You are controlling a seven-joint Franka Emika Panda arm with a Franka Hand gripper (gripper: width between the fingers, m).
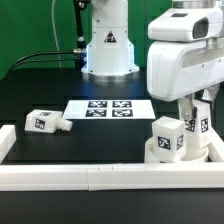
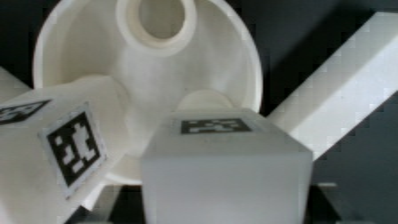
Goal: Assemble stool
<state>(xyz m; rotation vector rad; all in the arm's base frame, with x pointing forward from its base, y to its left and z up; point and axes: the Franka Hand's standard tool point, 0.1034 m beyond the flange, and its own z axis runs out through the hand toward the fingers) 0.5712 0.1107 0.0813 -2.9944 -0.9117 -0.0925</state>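
Tagged blocky leg (image 2: 217, 165), round dished seat (image 2: 160, 60)

You have bright, even light; shadows faint. White arm housing (image 1: 185, 60) glares, near blown out, against the black worktop (image 1: 40, 95). Wrist view soft: seat (image 2: 107, 70) washed pale, the close leg (image 2: 222, 175) out of focus. Exterior view coarse.

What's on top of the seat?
Two legs stand on the seat: a free leg and a gripped leg. One open hole shows. The legs' bottom ends are covered.
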